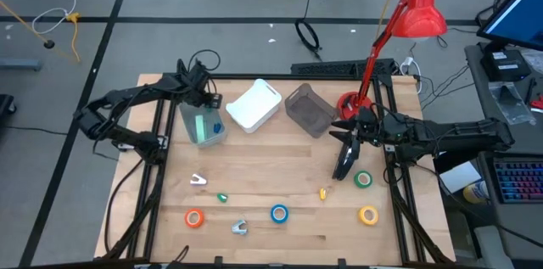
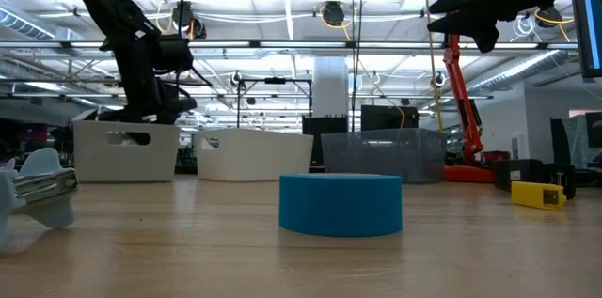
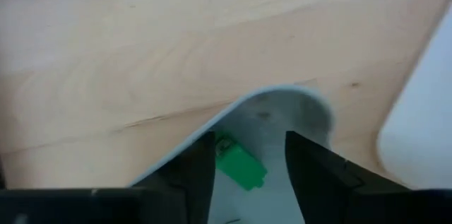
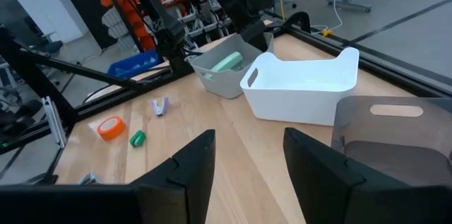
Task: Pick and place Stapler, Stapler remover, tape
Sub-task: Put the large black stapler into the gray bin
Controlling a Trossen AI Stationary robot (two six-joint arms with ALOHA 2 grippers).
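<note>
Over the clear bin (image 1: 204,125) at the back left of the table (image 1: 280,176), the left gripper (image 3: 248,159) is held with its fingers (image 3: 194,171) parted; nothing is clamped between them, and a green object (image 3: 240,166) is seen lying in the bin just below. Beside that bin a white bin (image 1: 254,105) is set, and next to it a smoky grey bin (image 1: 309,109). The right gripper (image 4: 247,160) is raised above the table's right side, near the base of a red lamp (image 1: 420,8), fingers apart and empty.

The tape is spread across the near part of the table: an orange roll (image 1: 194,217) at the left, a blue roll (image 1: 279,213) in the middle, a yellow roll (image 1: 368,215) at the right, and a green roll (image 1: 363,179) just beside the right gripper. Between them are found a small white piece (image 1: 198,181), a small green piece (image 1: 222,198), a metal piece (image 1: 239,227) and a small yellow piece (image 1: 323,193); which of these is the stapler remover cannot be told.
</note>
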